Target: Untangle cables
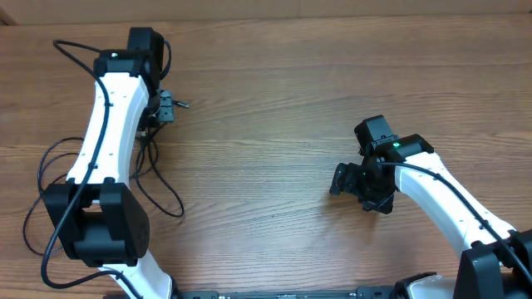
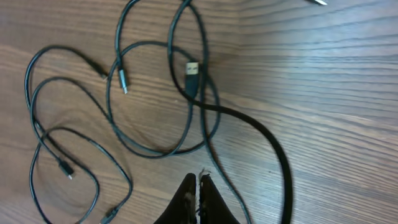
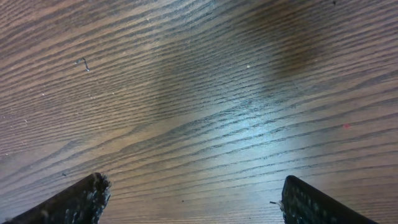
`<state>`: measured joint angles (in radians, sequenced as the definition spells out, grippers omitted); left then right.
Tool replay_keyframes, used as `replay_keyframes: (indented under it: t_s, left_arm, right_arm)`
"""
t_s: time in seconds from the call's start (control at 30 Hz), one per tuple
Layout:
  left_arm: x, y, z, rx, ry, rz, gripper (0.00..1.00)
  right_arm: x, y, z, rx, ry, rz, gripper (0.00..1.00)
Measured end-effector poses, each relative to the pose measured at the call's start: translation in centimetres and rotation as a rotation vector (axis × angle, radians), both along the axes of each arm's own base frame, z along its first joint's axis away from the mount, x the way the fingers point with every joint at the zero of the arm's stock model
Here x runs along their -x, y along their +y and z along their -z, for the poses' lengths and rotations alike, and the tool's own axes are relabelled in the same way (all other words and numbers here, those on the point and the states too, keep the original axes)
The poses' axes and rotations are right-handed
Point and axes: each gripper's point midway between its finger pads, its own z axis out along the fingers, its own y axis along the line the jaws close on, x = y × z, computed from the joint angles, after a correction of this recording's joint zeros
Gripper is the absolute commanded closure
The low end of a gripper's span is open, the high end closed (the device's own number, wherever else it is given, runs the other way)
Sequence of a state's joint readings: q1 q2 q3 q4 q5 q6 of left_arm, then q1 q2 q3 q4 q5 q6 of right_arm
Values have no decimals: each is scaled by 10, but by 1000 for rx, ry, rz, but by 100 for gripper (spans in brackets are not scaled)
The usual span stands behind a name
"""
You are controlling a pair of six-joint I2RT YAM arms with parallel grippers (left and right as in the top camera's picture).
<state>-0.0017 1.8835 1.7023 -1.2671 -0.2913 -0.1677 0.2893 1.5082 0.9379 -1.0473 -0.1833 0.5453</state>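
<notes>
Thin black cables (image 2: 219, 110) lie in loose, overlapping loops on the wooden table (image 2: 323, 93), spreading from 12 o'clock round to 7 o'clock. A silver-tipped plug (image 2: 193, 70) rests near 12 o'clock. At 6 o'clock, the left gripper (image 2: 198, 186) shows its fingers pressed together, with one strand just beside them.

A: Colours, left wrist view?
B: Thin black flexible cables (image 2: 245, 119); silver-tipped plug (image 2: 193, 71), upper centre; brown wood-grain tabletop (image 2: 323, 93).
A: Overhead view?
B: White plastic arm shells (image 1: 108, 116), black joints; small green indicator light (image 1: 397, 148), right.
</notes>
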Motion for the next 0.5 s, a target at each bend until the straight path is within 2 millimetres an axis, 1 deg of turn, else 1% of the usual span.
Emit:
replay_keyframes:
  t_s: [0.03,0.07,0.1,0.17,0.23,0.3,0.43,0.5]
  left_arm:
    - [0,3,0,3,-1,-11,72]
    - [1,5,1,13,-2,-24,62]
    - [1,5,1,28,0,-21,58]
    - [1,1,4,80,5,-2,54]
    - [0,-11,5,153,8,48,51]
    - [-3,-21,2,207,2,92,48]
    - [-4,-36,-7,279,-2,160,48]
    - [3,-38,-7,291,28,170,47]
  right_arm:
    - [0,0,0,0,-1,0,12]
    - [0,0,0,0,-1,0,12]
    - [0,0,0,0,-1,0,12]
    - [0,0,0,0,-1,0,12]
    - [0,0,0,0,-1,0,12]
    - [0,0,0,0,-1,0,12]
    - [0,0,0,0,-1,0,12]
    - [0,0,0,0,-1,0,12]
